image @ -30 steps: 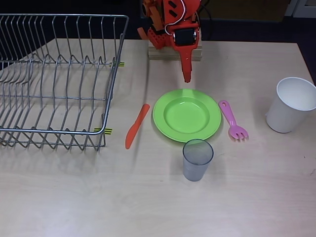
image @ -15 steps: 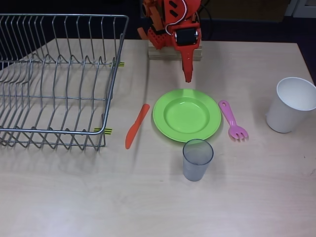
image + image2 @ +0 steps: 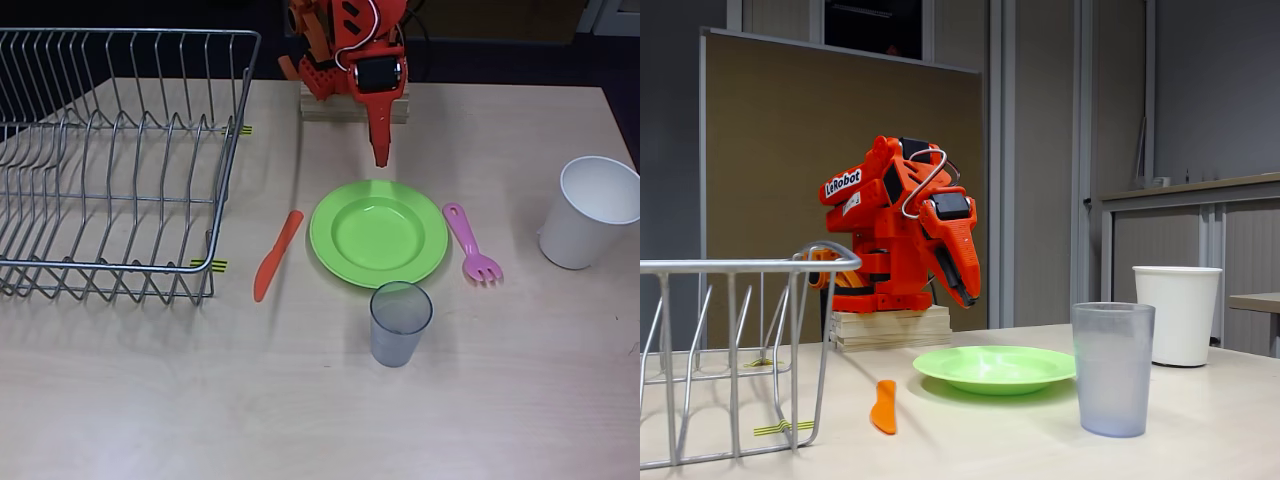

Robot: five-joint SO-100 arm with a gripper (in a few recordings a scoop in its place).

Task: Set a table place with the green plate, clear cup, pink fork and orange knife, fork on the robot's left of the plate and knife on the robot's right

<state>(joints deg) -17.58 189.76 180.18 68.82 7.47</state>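
Green plate lies flat on the pale wood tabletop, near the middle in the overhead view; in the fixed view it sits just behind and left of the clear cup.

Clear cup upright, just below the plate's rim in the overhead view; contact with the rim cannot be judged.

Pink fork lies flat just right of the plate in the overhead view, tines toward the lower edge, handle end toward the robot. Small gap to the plate.

Orange knife lies flat just left of the plate in the overhead view, slightly slanted, between the plate and the wire dish rack. Seen end-on in the fixed view.

Robot arm folded over its wooden block at the far tabletop edge. Hand points down toward the plate's far rim, above the tabletop, fingers together, holding nothing.

White cup upright near the right edge, well apart from the setting.
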